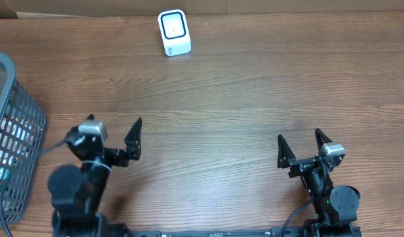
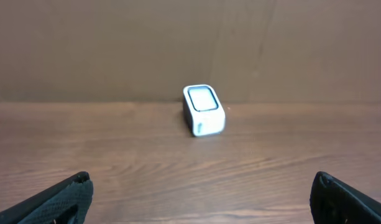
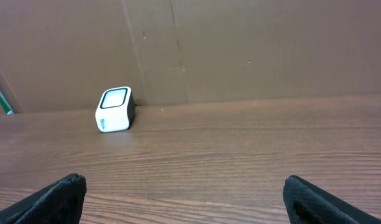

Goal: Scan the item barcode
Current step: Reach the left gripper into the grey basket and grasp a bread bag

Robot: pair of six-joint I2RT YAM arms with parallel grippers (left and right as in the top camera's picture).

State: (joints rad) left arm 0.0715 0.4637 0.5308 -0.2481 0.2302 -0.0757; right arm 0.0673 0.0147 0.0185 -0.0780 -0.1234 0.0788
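Observation:
A small white barcode scanner with a dark-framed window stands at the far edge of the wooden table; it also shows ahead in the left wrist view and the right wrist view. White and light-blue packaging shows through the mesh of a grey basket at the left; no barcode is visible. My left gripper hangs open and empty near the front left. My right gripper is open and empty near the front right. Both point toward the scanner.
The grey wire basket sits at the table's left edge, just left of my left arm. A brown cardboard wall rises behind the scanner. Bare wood lies between the grippers and the scanner.

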